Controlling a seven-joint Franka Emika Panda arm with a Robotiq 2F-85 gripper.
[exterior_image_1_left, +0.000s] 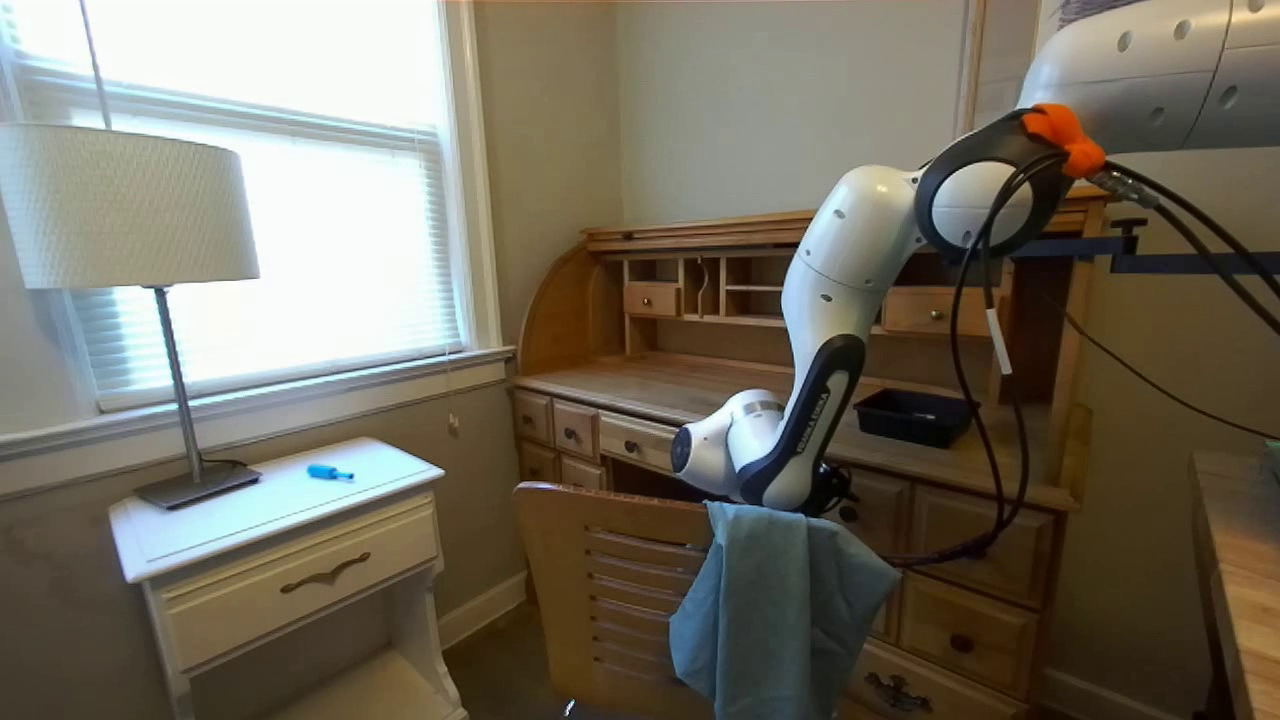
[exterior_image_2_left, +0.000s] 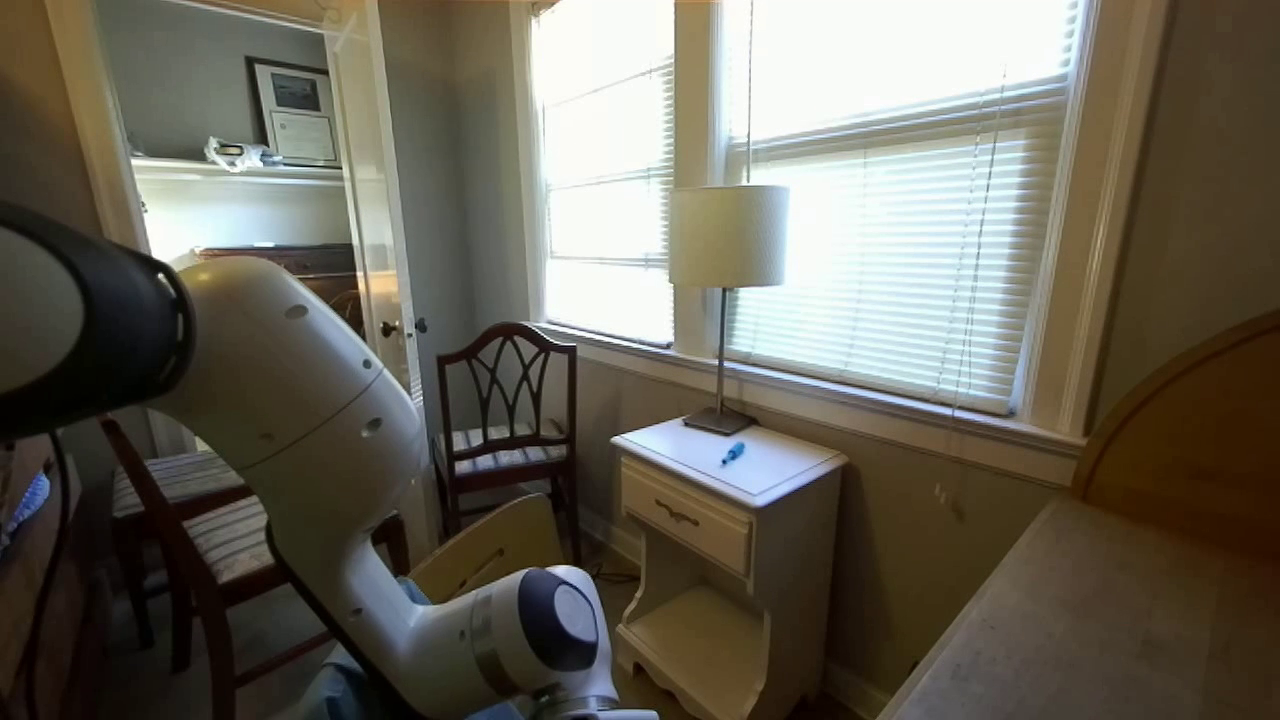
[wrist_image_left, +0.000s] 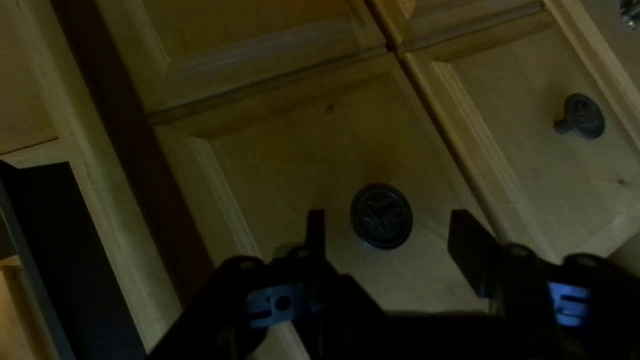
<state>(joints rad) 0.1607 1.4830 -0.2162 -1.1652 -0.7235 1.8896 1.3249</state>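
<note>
Wrist view, dimly lit: the end effector (wrist_image_left: 386, 222) enters from six o'clock, its two fingers (wrist_image_left: 316, 230) dark, blurred and spread apart. In the gap between them we see a round knob (wrist_image_left: 381, 216) mounted on a wooden drawer front (wrist_image_left: 320, 165), apart from both fingertips in this view — whether they reach its depth we cannot tell. A second knob (wrist_image_left: 584, 116) lies toward two o'clock, on the neighbouring panel (wrist_image_left: 525, 130). A metal fitting (wrist_image_left: 631, 14) is cut off by the frame's corner, and a black area (wrist_image_left: 65, 240) toward nine o'clock yields no detail. In an exterior view the arm (exterior_image_1_left: 850, 240) bends down before a wooden surface (exterior_image_1_left: 660, 385), which bears a black tray (exterior_image_1_left: 915, 417) at about two o'clock from the arm's lower end. There we find the end effector largely hidden, above a blue cloth (exterior_image_1_left: 775, 610) draped over a chair back (exterior_image_1_left: 552, 570). In an exterior view the wrist (exterior_image_2_left: 520, 640) runs off at six o'clock. In both exterior views a white nightstand (exterior_image_1_left: 270, 515) carries a lamp (exterior_image_1_left: 130, 210) and a blue tool (exterior_image_1_left: 328, 472) — too small to identify.
</note>
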